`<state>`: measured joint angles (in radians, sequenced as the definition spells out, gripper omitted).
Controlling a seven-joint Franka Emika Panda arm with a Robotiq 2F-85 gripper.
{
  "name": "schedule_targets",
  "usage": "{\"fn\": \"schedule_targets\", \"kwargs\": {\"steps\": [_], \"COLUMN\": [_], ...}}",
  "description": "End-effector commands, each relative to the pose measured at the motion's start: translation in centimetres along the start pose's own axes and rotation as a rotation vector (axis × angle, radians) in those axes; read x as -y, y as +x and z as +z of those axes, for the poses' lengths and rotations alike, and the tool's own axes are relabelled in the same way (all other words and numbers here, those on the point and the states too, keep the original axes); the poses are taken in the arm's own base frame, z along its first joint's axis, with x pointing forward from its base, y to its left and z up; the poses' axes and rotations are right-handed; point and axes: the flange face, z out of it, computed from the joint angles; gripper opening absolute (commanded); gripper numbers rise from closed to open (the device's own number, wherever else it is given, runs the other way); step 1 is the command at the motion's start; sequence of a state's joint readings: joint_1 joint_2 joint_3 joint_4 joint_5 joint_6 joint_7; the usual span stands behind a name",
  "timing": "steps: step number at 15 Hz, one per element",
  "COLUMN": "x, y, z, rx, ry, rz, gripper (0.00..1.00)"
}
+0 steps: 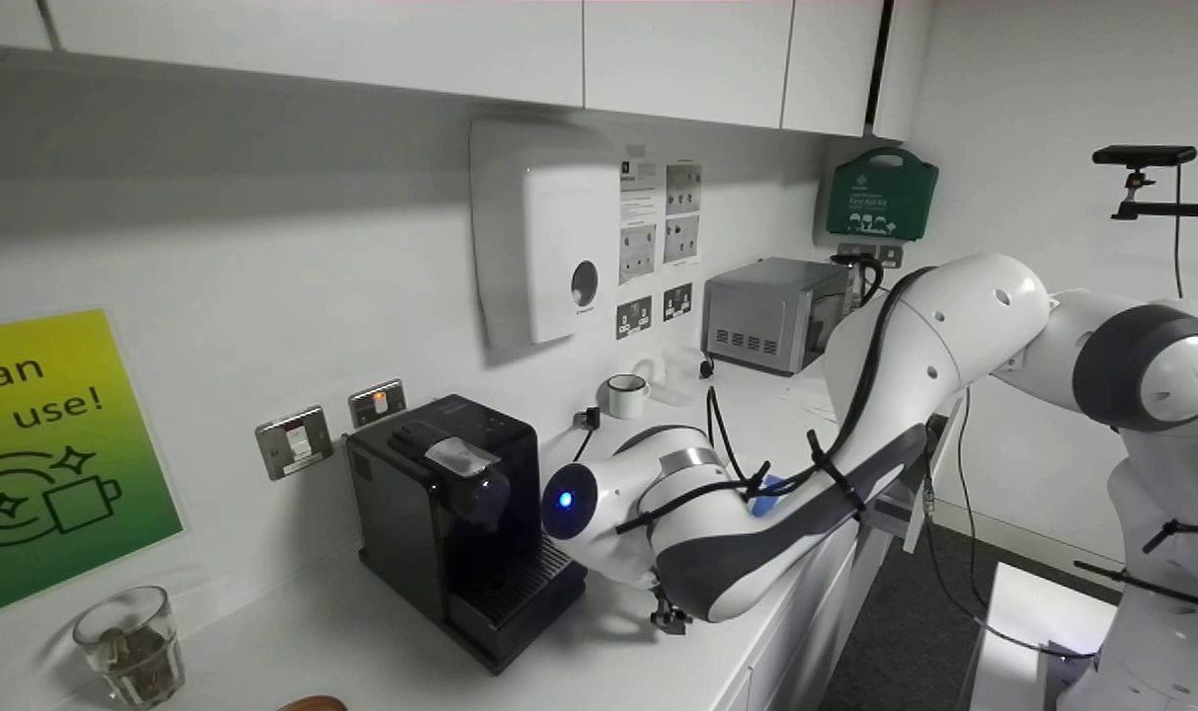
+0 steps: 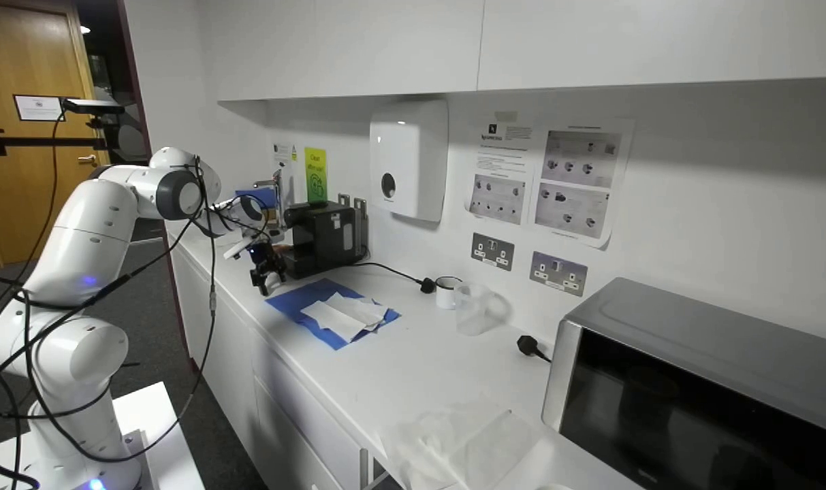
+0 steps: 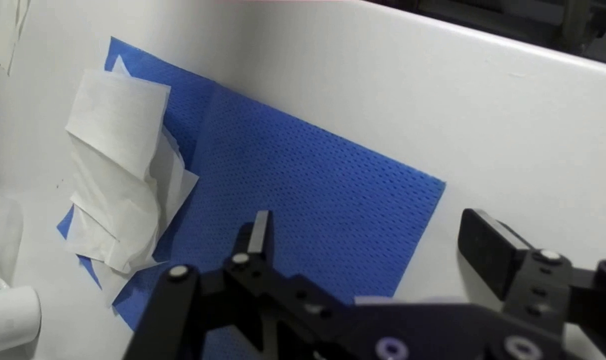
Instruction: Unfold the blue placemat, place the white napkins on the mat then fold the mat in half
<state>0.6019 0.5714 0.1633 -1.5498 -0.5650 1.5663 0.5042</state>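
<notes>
White napkins [image 3: 118,165] lie on the spread-out blue placemat [image 3: 307,170]; above it the gripper [image 3: 366,217] stands wide.

Nearest me, a drinking glass [image 1: 129,640] holds something brown [image 1: 144,676] I can't name. Past it comes the black coffee machine [image 1: 465,533], then the gripper, its fingers well apart, one over the placemat and one over bare counter [image 3: 507,150]. The placemat lies near the machine, mostly behind the robot arm [image 1: 919,355] in an exterior view. It looks longer along the counter, skewed to the front edge, napkins at the end away from the machine. Farther on sit a white mug [image 1: 626,397], contents unseen, and a clear container [image 2: 474,309]; then the grey microwave [image 1: 771,316] and, beyond, a green first-aid case [image 1: 883,196].
</notes>
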Motion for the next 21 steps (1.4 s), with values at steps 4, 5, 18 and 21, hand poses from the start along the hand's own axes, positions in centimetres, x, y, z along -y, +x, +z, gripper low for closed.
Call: {"fn": "schedule_targets", "kwargs": {"steps": [4, 5, 18, 21], "x": [-0.46, -0.46, -0.9, -1.05], "y": [-0.86, -0.83, -0.9, -0.84], "z": [0.92, 0.97, 1.31, 1.4], "rx": [0.044, 0.045, 0.07, 0.074], "ry": [-0.005, -0.006, -0.024, -0.028], "rz": [-0.028, -0.03, -0.042, -0.042], "gripper": [1.0, 1.0, 1.0, 1.0]}}
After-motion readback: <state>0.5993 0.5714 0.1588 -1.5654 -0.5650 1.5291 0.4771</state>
